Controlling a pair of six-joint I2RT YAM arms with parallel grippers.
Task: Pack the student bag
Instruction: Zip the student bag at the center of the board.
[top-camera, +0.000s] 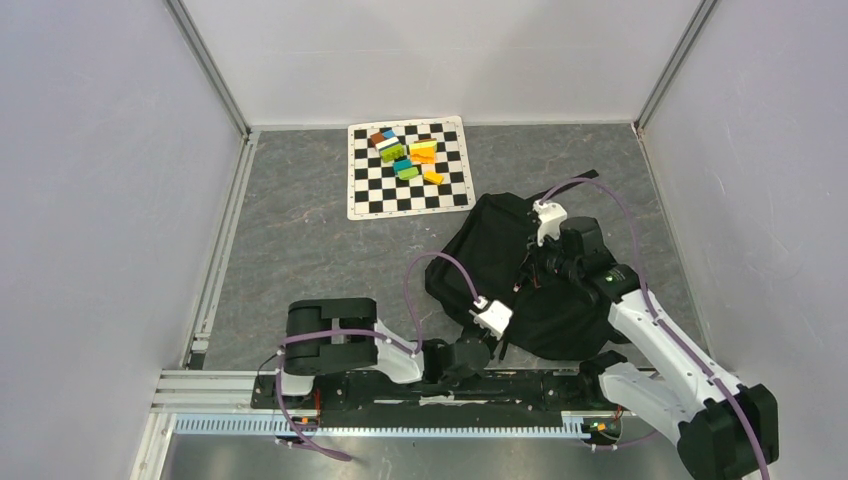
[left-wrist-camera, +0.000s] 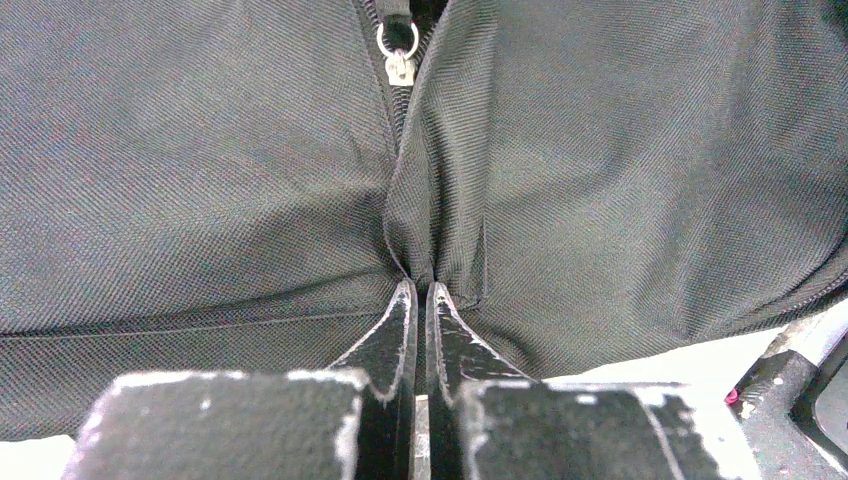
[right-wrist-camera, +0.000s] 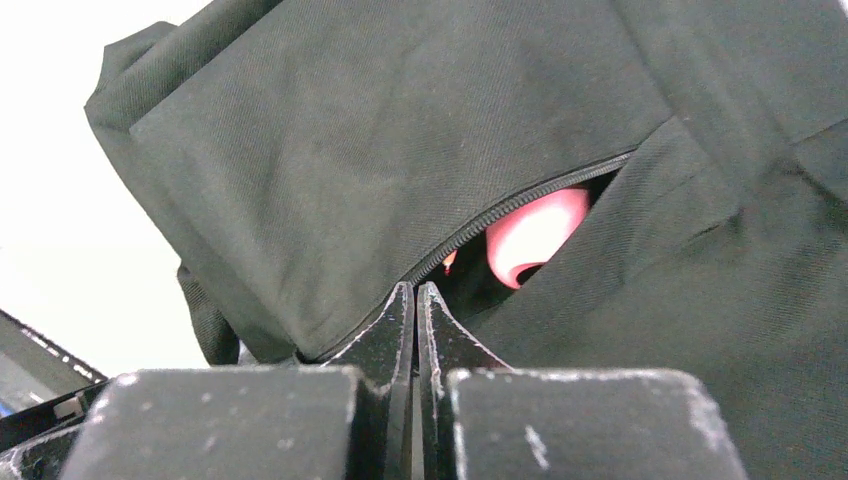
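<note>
The student bag (top-camera: 495, 235), a soft black backpack, lies on the grey table right of centre. My left gripper (top-camera: 497, 345) is at its near edge. In the left wrist view the gripper (left-wrist-camera: 420, 288) is shut on a raised fold of the bag's fabric (left-wrist-camera: 200, 200), below a silver zip pull (left-wrist-camera: 400, 66). My right gripper (top-camera: 528, 276) is on top of the bag. In the right wrist view it (right-wrist-camera: 415, 290) is shut at the lower end of a part-open zip (right-wrist-camera: 520, 205) of the bag (right-wrist-camera: 350, 120). A pink object (right-wrist-camera: 530, 235) shows inside the opening.
A black-and-white checkered mat (top-camera: 372, 196) lies at the back with several small coloured blocks (top-camera: 410, 155) on it. Grey walls close in the left, right and back. A metal rail (top-camera: 380, 425) runs along the near edge by the arm bases.
</note>
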